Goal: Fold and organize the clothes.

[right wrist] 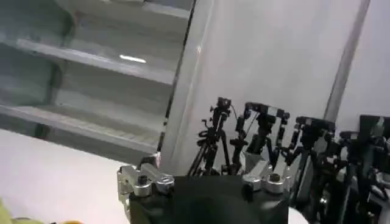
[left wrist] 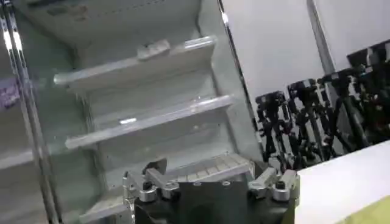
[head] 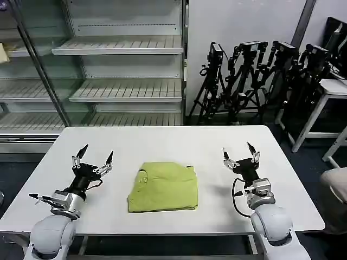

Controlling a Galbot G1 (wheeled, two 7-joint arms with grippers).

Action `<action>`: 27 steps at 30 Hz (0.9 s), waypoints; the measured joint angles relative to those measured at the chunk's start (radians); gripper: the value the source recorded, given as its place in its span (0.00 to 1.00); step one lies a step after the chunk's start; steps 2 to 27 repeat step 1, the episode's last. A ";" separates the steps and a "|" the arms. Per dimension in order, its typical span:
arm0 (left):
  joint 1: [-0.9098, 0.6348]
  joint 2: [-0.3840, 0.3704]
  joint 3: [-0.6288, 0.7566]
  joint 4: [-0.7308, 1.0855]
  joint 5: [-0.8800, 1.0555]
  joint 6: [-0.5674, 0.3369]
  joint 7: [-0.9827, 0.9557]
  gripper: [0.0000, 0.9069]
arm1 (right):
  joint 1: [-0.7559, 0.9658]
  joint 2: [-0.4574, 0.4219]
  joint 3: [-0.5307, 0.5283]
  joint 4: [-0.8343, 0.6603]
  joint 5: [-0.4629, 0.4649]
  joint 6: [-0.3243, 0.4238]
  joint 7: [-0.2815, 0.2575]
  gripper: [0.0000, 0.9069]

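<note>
Shirt (head: 164, 187) lies folded on the table (head: 179, 143); keep left tool (head: 94, 155) and right tool (head: 239, 153) wide, clear, leaving the fold undisturbed

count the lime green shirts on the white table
1. A single folded lime yellow-green soft fabric shirt lies at the middle of the white table, between the open left gripper and open right gripper.

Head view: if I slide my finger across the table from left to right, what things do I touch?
Left gripper → shirt → right gripper, all over the white table.
</note>
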 measured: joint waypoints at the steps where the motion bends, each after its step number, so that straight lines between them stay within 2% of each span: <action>1: 0.003 0.002 -0.001 0.000 0.004 -0.004 0.001 1.00 | -0.001 0.002 0.003 0.000 0.000 0.005 0.000 1.00; 27: 0.003 0.002 -0.001 0.000 0.004 -0.004 0.001 1.00 | -0.001 0.002 0.003 0.000 0.000 0.005 0.000 1.00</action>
